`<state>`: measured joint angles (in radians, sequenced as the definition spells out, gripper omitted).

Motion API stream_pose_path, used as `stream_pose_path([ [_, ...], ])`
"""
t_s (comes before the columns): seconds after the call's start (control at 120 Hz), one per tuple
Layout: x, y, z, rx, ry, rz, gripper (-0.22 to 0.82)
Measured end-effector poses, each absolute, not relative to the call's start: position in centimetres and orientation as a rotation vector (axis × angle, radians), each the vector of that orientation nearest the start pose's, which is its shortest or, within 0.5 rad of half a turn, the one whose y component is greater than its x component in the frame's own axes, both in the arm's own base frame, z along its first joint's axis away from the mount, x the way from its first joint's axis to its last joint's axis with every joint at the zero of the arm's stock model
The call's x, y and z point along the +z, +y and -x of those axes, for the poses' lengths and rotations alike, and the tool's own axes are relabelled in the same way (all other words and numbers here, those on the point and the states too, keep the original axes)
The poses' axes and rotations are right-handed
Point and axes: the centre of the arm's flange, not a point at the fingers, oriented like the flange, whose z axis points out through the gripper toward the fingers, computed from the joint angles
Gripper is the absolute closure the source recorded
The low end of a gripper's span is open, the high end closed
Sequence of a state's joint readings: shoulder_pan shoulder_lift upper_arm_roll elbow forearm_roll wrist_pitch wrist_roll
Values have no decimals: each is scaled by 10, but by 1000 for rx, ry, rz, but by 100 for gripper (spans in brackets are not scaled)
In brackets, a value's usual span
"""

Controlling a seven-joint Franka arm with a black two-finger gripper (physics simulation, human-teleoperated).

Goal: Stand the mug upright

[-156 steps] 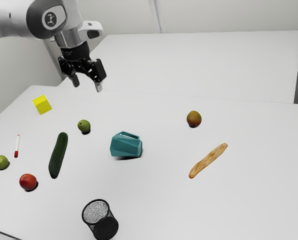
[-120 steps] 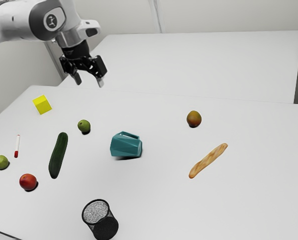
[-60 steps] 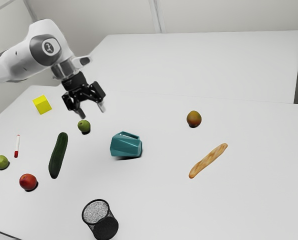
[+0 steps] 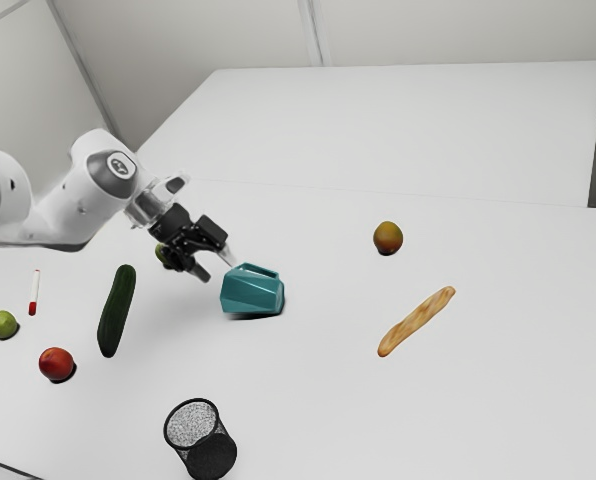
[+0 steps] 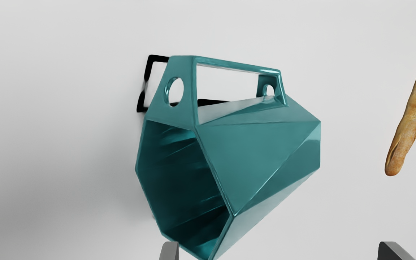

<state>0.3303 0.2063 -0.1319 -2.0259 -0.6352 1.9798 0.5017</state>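
One teal mug (image 4: 252, 291), on its side on the table (image 4: 318, 400), not upright. Mouth faces roughly the exterior view's left, base end the exterior view's right, handle (image 4: 260, 269) along the far side. Arm (image 4: 76, 208) comes in from the exterior view's left, low and angled down to the mug. Tool (image 4: 218, 267) is wide, fingers well apart, nothing clamped; one fingertip right by the mug's mouth end, the other clear of the mug. Contact: can't tell. Wrist view: mug ahead of the fingers, open mouth seen partly from inside, rim reaching down close to one fingertip (image 5: 169, 251); other fingertip (image 5: 392, 251) clear of it. Hole visible in the handle's mouth-end piece.

Rest of table: baguette (image 4: 416, 322) and brownish round fruit (image 4: 388, 238) past the mug, toward the exterior view's right. Cucumber (image 4: 116, 310), red fruit (image 4: 56, 364), green fruit (image 4: 2, 324) and red-and-white marker (image 4: 35, 292) toward the exterior view's left. Second green fruit (image 4: 161, 254) partly hidden behind the tool. Black mesh holder (image 4: 200, 440) at the near edge of view.
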Motion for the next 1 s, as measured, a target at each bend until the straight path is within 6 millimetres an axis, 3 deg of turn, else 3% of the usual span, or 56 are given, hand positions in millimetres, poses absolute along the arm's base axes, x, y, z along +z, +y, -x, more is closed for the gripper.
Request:
stream_pose_path([
  [0.133, 319, 80, -562, 11, -25, -2476, 0],
  [0.542, 290, 79, -563, 89, -171, -2350, 1],
  [0.758, 285, 75, -557, 78, -228, -2271, 34],
  [1.0, 287, 68, -554, 75, -301, -2227, 61],
])
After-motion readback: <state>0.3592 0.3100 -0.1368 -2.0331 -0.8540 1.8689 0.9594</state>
